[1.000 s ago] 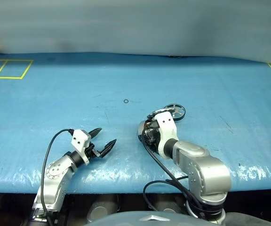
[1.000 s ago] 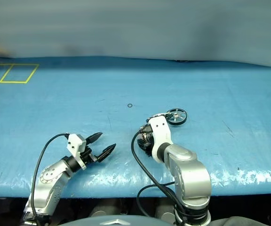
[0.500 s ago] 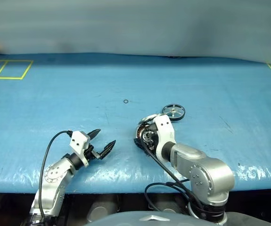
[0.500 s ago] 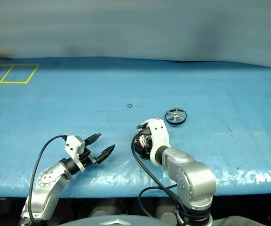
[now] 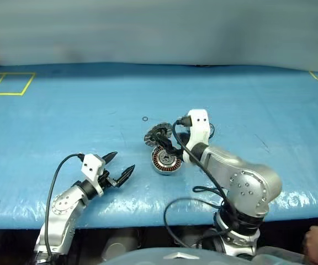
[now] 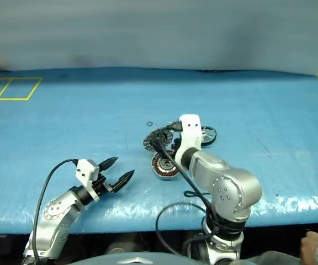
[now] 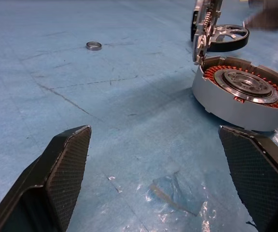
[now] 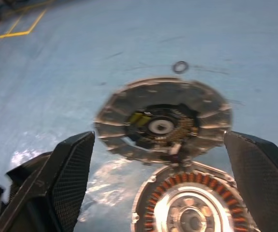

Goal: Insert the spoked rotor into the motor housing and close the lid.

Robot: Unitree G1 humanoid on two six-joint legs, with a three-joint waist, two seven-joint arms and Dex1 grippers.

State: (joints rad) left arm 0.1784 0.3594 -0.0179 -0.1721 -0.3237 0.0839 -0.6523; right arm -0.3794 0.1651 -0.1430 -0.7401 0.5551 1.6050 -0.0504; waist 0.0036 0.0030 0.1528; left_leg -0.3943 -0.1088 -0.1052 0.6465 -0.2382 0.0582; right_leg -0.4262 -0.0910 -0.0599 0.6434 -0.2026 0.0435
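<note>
1. While the left gripper [image 5: 121,167] hovers nearest the table's front edge with its black fingers spread and nothing between them, it plays no part in this step.
2. Just beyond it, the motor housing [image 5: 165,159] rests on the blue table cover [image 5: 65,121], copper windings and silver centre exposed. The lid [image 5: 157,134] stands up from the housing's far rim, patterned inner face showing.
3. Above the housing, the right gripper [image 8: 163,159] has its fingers spread wide, empty, pointing at the lid.
4. Farther back, the spoked rotor [image 7: 229,37] lies flat to the right of the lid, partly hidden by the right arm.
5. Judged from this, the housing is opened and rotor pickup comes next: reach to the right of the lid, pinch the dark rim, lower it over the centre.
6. A small ring [image 5: 145,118] lies beyond. No readable writing or brand.
</note>
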